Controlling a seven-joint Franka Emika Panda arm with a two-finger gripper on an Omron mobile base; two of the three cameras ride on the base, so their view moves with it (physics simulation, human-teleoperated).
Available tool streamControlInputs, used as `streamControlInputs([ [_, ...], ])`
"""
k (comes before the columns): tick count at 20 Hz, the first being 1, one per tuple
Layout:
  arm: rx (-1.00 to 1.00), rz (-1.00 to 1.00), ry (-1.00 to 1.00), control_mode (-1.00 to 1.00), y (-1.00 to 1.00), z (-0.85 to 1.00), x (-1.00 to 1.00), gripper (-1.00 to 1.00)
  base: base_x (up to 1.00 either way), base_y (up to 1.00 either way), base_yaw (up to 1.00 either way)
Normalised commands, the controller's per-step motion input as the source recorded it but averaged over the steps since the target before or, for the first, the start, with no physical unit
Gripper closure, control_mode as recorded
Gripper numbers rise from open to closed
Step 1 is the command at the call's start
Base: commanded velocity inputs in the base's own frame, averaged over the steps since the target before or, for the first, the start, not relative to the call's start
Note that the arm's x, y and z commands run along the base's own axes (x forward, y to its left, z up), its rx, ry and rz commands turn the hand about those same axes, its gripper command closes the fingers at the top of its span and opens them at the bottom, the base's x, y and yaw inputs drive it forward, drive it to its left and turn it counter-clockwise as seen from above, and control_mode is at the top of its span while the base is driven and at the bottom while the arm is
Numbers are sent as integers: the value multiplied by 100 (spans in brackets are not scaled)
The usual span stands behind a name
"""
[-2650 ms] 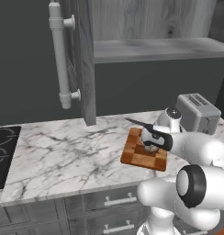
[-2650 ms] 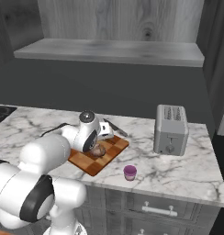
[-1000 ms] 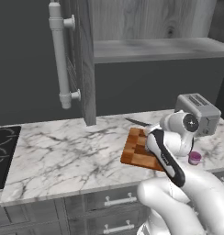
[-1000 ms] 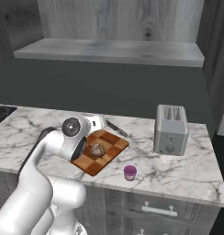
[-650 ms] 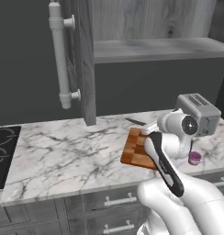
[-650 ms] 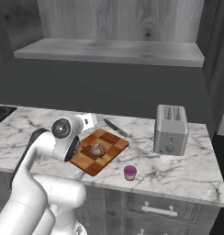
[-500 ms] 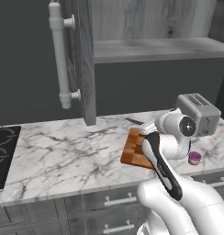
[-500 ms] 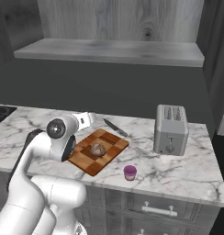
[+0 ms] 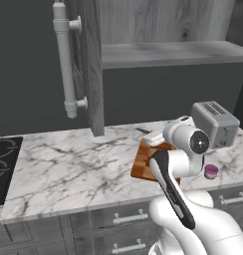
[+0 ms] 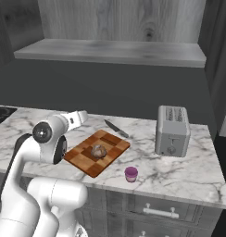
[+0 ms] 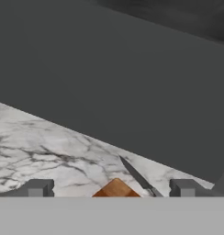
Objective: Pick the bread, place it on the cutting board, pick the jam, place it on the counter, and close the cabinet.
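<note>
Bread (image 10: 98,151): on cutting board (image 10: 82,159). Jam (image 10: 131,174): on bench (image 10: 189,178), right of board. Tool (image 11: 111,188): fingers apart, empty. Remaining, by judgement: swing cabinet (image 9: 88,64) door shut.

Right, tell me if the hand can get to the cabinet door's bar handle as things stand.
Probably yes: the open hand holds nothing, and the bar handle on the open cabinet door hangs unobstructed over the counter.
</note>
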Motion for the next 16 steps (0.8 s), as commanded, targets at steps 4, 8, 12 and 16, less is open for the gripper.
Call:
streamControlInputs([
  [4,1,0,-3,-100,8,23,-25,-100,0,0,0],
  [8,1,0,-7,-100,10,31,-29,-100,0,0,0],
  [12,3,0,-10,-100,3,34,-38,-100,0,0,0],
  [16,1,0,-11,-100,2,26,-42,-100,0,0,0],
])
